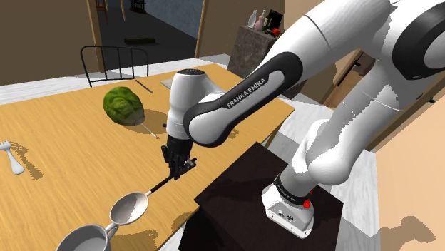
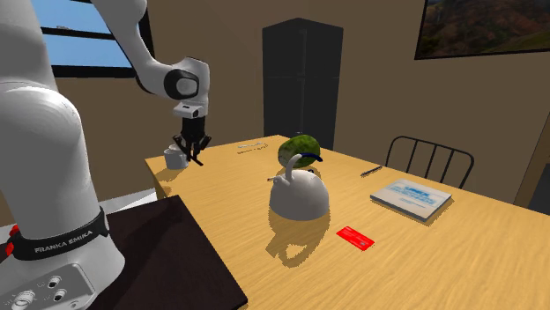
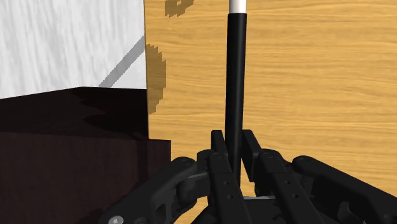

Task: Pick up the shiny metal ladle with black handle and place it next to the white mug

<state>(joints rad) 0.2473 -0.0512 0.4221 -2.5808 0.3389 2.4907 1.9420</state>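
Note:
My black gripper [image 1: 176, 168] is shut on the black handle [image 3: 235, 83] of the ladle, with both fingers pressed against it. From the gripper the handle slants down to the shiny round bowl [image 1: 129, 209], which lies close to the white mug [image 1: 85, 239] at the table's near corner. I cannot tell whether the bowl touches the table. In the second exterior view the gripper [image 2: 191, 157] hangs right beside the mug [image 2: 176, 158] at the wooden table's far corner.
A green round object [image 1: 123, 105] sits mid-table, with a white kettle [image 2: 298, 194] next to it. There is also a red card [image 2: 355, 237], a book [image 2: 410, 195], a pen [image 2: 371, 171] and a fork [image 1: 11, 157]. A chair [image 2: 430, 160] stands behind; the dark stand [image 1: 264, 207] adjoins the table edge.

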